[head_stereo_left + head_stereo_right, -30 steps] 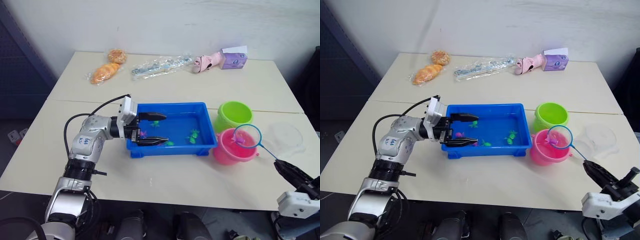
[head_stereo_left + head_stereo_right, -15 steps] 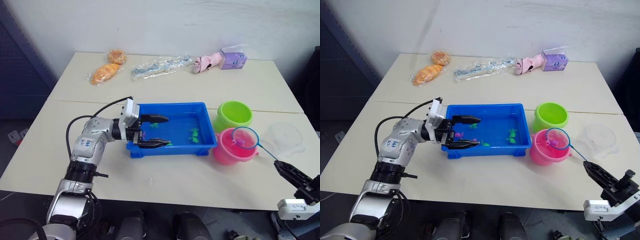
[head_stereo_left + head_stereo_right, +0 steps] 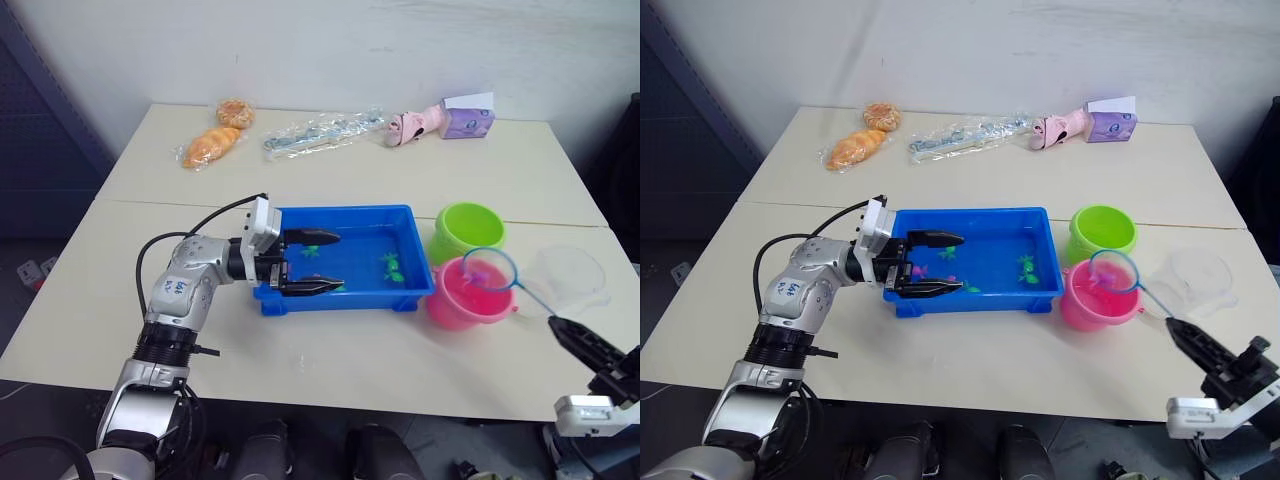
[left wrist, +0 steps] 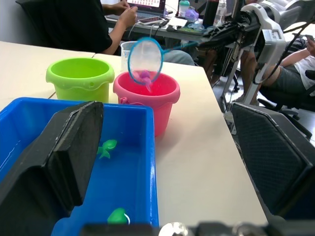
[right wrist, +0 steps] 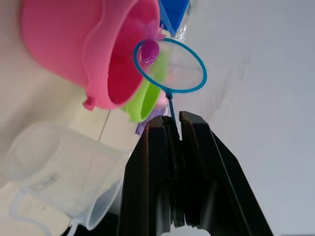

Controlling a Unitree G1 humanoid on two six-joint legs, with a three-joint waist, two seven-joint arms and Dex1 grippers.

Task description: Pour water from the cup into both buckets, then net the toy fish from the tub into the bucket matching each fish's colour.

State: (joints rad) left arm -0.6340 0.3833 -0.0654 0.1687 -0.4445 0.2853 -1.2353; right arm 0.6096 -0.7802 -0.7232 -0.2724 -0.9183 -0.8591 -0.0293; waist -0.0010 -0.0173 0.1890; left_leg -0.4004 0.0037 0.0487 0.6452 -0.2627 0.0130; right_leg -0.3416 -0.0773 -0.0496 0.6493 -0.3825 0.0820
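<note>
Pinched on the thin handle of the net [image 3: 489, 270], the right gripper [image 3: 572, 339] sits at the lower right of the left eye frame, its two black fingers closed together around the stick. The net's light blue ring hangs over the mouth of the pink bucket [image 3: 462, 297], right of centre, and a pink fish [image 5: 149, 51] lies in the mesh. Just above the pink bucket stands the green bucket [image 3: 469, 230], the two close to touching. To their right rests the clear cup [image 3: 568, 277]. Left of the buckets, mid-frame, is the blue tub [image 3: 345, 297] with water and a few green fish [image 3: 391, 266] in it. The left gripper [image 3: 318, 262] reaches over the tub's left end, fingers spread apart, one above the water and one near the tub's front rim, holding nothing.

Netting appears to be the step in hand, with a pink catch ready for its matching bucket. Next, the net likely needs tipping so the fish drops into the pink bucket, keeping the ring inside the rim.
</note>
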